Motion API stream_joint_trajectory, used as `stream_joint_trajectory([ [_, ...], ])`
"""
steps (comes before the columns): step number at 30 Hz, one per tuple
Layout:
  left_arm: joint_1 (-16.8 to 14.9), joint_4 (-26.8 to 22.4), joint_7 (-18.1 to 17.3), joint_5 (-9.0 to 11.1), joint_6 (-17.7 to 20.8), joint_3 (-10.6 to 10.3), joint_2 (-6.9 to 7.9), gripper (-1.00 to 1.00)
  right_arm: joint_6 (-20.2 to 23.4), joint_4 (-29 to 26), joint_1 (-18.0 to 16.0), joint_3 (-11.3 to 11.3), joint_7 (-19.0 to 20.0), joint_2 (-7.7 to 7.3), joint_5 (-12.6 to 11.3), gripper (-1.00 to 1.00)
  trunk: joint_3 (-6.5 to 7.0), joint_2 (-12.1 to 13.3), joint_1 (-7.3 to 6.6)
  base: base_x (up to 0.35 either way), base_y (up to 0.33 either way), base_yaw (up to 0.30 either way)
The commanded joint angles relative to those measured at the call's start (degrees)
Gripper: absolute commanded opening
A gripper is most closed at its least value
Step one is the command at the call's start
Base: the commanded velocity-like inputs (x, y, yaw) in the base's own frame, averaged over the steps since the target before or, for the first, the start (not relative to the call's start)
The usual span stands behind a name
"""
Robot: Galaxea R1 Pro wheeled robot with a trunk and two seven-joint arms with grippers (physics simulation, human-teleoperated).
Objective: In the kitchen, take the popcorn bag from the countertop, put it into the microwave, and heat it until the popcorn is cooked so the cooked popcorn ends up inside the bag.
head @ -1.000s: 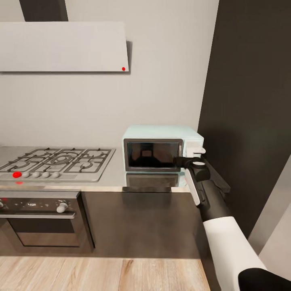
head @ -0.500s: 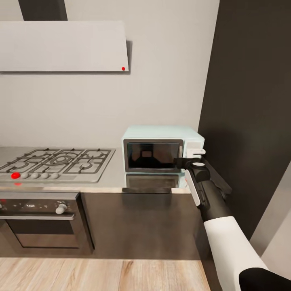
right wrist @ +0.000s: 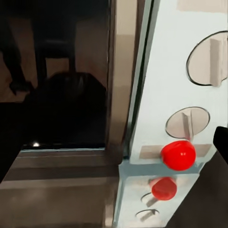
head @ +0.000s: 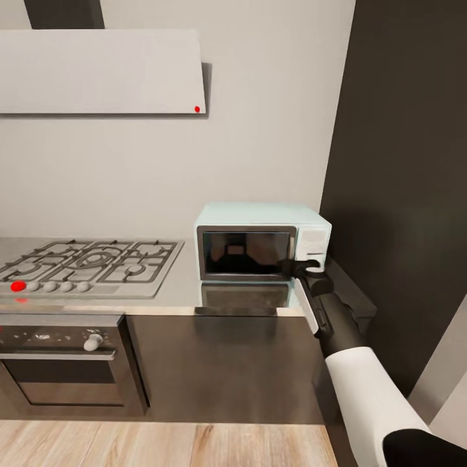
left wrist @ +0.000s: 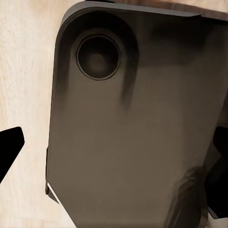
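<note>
Head view: the pale mint-blue microwave (head: 263,241) is sitting at the right end of the grey desk (head: 181,285), its dark glass door closed and reflecting dim shapes, so whatever is inside cannot be made out. The right arm (head: 363,383) is reaching in from five o'clock, and the right gripper (head: 305,264) is hovering just in front of the lower part of the white control panel (head: 313,242); its fingers are dark against the dark door frame, so whether they are wide or narrow cannot be told. The gas hob (head: 87,259) is lying at nine o'clock from the microwave, cut off by the frame's left edge, with the built-in oven (head: 61,360) below it and a grey hood (head: 100,71) at eleven o'clock. A tall dark cabinet (head: 405,181) is standing at three o'clock. Right wrist view: the panel is appearing close up, with two knobs (right wrist: 187,122) and a red round light (right wrist: 178,155), mirrored in the desk; one dark fingertip (right wrist: 221,142) is showing at each side of the picture. Left wrist view: a dark rounded panel with a circular recess (left wrist: 97,58) is lying over light wood floor (left wrist: 23,71); a black fingertip (left wrist: 9,147) is cropped, so the spread of the left gripper's fingers cannot be judged.
</note>
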Motion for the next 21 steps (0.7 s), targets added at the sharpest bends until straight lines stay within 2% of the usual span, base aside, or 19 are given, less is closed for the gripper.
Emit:
stream_joint_trajectory([
  [1, 0.0, 0.0, 0.0, 0.4, -0.1, 0.1, -0.01, 1.00, -0.7, 1.1, 0.0, 0.1, -0.1, -0.01, 0.0, 1.00, -0.05, 0.0, 0.00, 0.001, 0.000, 0.000],
  [14, 0.0, 0.0, 0.0, 0.4, -0.1, 0.0, 0.04, 1.00, -1.8, 2.4, 0.0, 0.0, 0.1, -0.06, 0.5, 1.00, -0.05, 0.0, 0.00, 0.004, 0.000, 0.000],
  [21, 0.0, 0.0, -0.1, 0.4, -0.1, 0.0, 0.07, 1.00, -1.8, 2.4, 0.0, 0.0, 0.1, -0.01, 0.5, 1.00, -0.05, 0.0, 0.00, 0.135, 0.000, 0.000],
])
